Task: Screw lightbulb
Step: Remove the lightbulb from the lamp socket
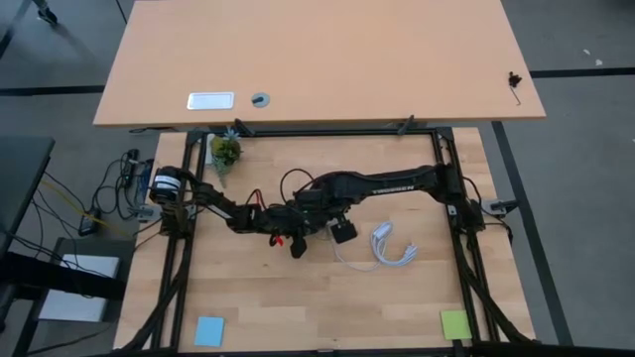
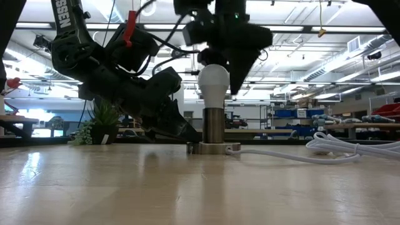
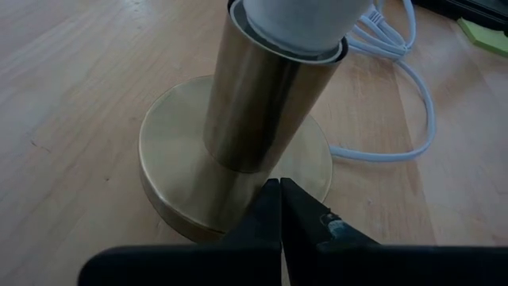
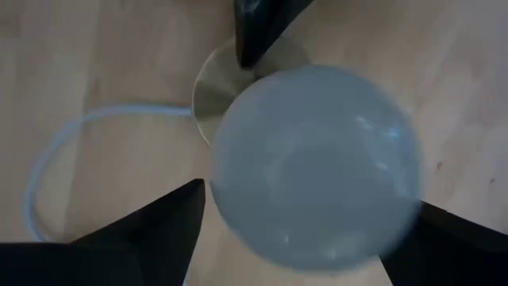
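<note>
The white lightbulb [image 2: 213, 84] stands upright with its base inside a brass socket tube [image 2: 214, 125]. The tube rises from a round brass base disc [image 3: 171, 151] that lies flat on the wooden table. My right gripper [image 4: 309, 210] hangs above the bulb, pointing down and open, one finger [image 4: 163, 226] on each side of the bulb's head [image 4: 317, 167]. My left gripper [image 3: 279, 191] is shut, low at the disc, on the lamp's left side in the low view. The bulb's screw base is hidden in the tube. My left gripper presses its shut fingertips down on the top face of the base disc [image 3: 305, 171], close to the foot of the tube. It comes slanting down from the table's left side. The disc lies flat on the table. Whether my right gripper's fingers touch the bulb, I cannot tell.
A white cable [image 3: 417, 111] runs from the disc to a loose coil [image 1: 392, 248] right of the lamp. A small potted plant [image 1: 226, 151] stands at the far left. A blue note [image 1: 209, 330] and a green note [image 1: 454, 323] lie near the front edge.
</note>
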